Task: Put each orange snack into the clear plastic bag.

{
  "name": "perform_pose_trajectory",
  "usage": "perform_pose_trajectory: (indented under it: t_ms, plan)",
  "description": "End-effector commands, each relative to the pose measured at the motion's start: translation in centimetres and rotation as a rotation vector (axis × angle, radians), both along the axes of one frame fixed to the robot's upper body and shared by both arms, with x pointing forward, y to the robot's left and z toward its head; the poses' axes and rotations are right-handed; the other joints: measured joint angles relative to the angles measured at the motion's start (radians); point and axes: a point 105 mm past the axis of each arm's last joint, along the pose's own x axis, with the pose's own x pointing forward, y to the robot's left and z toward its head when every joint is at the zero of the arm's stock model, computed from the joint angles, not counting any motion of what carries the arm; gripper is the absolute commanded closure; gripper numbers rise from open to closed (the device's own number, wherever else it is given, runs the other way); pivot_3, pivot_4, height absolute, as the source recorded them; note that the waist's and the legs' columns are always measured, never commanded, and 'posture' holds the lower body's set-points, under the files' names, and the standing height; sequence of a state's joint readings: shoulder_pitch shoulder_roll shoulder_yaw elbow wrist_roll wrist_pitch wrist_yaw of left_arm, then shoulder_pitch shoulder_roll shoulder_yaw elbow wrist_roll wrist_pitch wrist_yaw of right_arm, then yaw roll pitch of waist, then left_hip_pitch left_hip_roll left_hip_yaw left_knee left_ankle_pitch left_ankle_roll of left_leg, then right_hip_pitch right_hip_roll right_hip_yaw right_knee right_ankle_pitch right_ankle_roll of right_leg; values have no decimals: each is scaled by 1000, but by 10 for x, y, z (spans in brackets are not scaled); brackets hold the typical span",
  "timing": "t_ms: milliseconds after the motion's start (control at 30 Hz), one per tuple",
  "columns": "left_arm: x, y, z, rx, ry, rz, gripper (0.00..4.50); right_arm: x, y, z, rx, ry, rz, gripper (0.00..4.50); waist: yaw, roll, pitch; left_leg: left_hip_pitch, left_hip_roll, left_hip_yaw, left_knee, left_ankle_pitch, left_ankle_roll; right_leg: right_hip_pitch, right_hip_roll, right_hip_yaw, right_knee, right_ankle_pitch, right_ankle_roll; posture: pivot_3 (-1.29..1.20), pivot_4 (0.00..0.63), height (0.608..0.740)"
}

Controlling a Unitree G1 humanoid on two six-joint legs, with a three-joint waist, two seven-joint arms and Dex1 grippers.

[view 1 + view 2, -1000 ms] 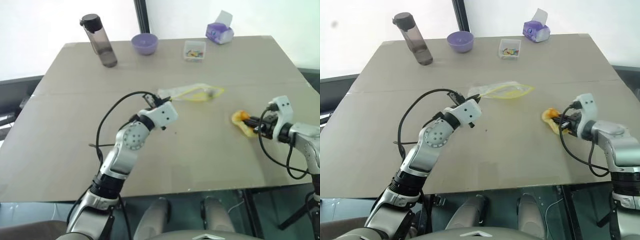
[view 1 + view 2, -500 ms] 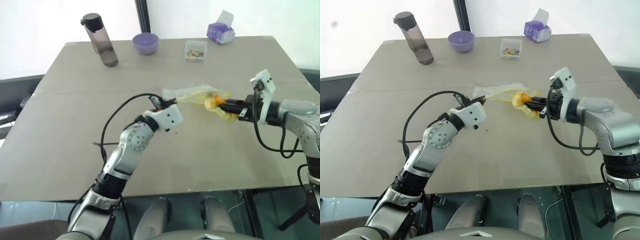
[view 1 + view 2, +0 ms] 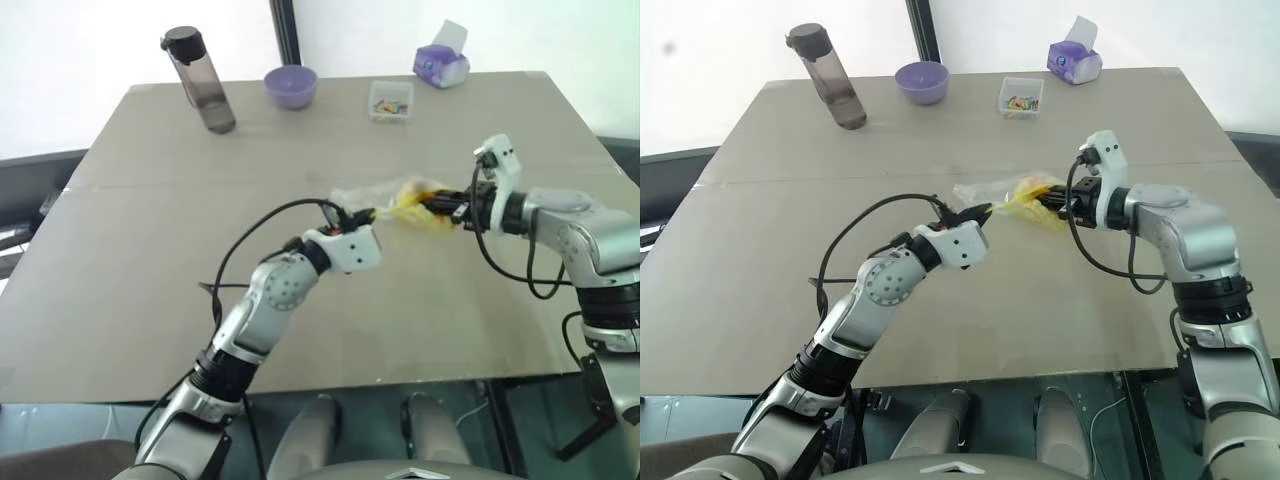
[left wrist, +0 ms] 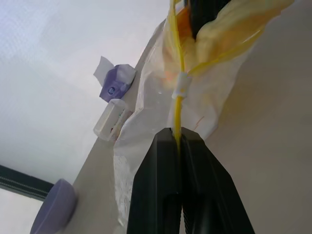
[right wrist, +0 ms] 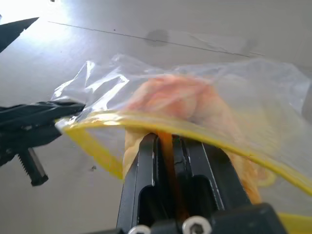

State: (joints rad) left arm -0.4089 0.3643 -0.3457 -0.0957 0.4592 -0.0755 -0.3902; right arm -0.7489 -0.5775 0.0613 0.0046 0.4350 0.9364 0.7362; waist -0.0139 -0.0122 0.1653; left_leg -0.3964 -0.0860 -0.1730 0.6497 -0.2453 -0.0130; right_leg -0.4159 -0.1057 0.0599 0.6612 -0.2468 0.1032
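Note:
In the middle of the table my left gripper [image 3: 363,213] is shut on the yellow seal strip of the clear plastic bag [image 3: 352,191], holding that edge up so the mouth gapes. My right gripper [image 3: 430,204] comes in from the right, shut on the orange snack [image 3: 413,198]. In the right wrist view the snack [image 5: 178,100] sits past the yellow strip, behind the bag's film [image 5: 253,92], and the black fingers [image 5: 141,170] clamp its near side. The left wrist view has its fingers [image 4: 161,161] pinched on the strip, with the bag [image 4: 141,131] beyond them.
Along the far edge of the table [image 3: 140,260] stand a dark bottle [image 3: 203,85], a purple bowl [image 3: 290,87], a small clear box of colourful bits [image 3: 390,101] and a purple tissue pack [image 3: 440,66]. Cables loop off both wrists.
My right gripper carried the snack from the table's right side up and leftward into the bag's mouth. My left gripper shifted right with the bag's edge, crumpling the bag.

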Motion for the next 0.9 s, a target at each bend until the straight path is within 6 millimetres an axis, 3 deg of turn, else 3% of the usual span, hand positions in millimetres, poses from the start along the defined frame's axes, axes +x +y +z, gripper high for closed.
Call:
perform_pose_trajectory:
  t_ms: [33,233,333,400,467,700,833,900]
  plan:
    - [-8,-7,4,-17,-10,-62,4500,14,0,14,53,-6,-89,4488,-1,0,0,0,0,0,0,0,0,0,0,0,0,0,0,0,150,740]
    - [-11,-10,-1,-27,13,-80,4500,30,10,17,170,56,-248,4488,-3,0,0,-1,0,0,-1,2,-3,-2,0,1,1,0,0,0,150,740]
    - [-9,-8,-1,-32,18,-70,4500,34,9,12,138,46,-317,3297,-3,0,0,-1,0,0,-1,2,-3,-2,0,1,1,0,0,0,150,740]
    - [-5,-4,0,-50,22,-40,4500,29,14,10,107,33,-280,2213,-1,0,0,-2,-1,0,-1,2,-3,-3,0,1,1,0,0,0,150,740]
    - [0,2,2,-83,34,0,4500,19,17,10,87,34,-211,1590,-1,1,0,-2,-1,0,-1,2,-3,-3,0,1,1,0,0,0,150,740]
    - [12,19,5,-194,87,103,4500,-20,10,11,37,27,22,1590,-6,1,0,-2,0,1,-1,0,1,-3,0,1,1,0,0,0,150,740]
    - [12,18,5,-210,99,106,4500,-19,2,14,41,5,-19,1590,-8,1,0,-2,0,1,-1,0,1,-3,0,1,1,0,0,0,150,740]
    - [12,17,5,-214,100,104,4500,-29,1,16,30,-18,39,1590,-4,1,0,-2,0,1,0,0,0,-3,0,1,1,0,0,0,150,740]
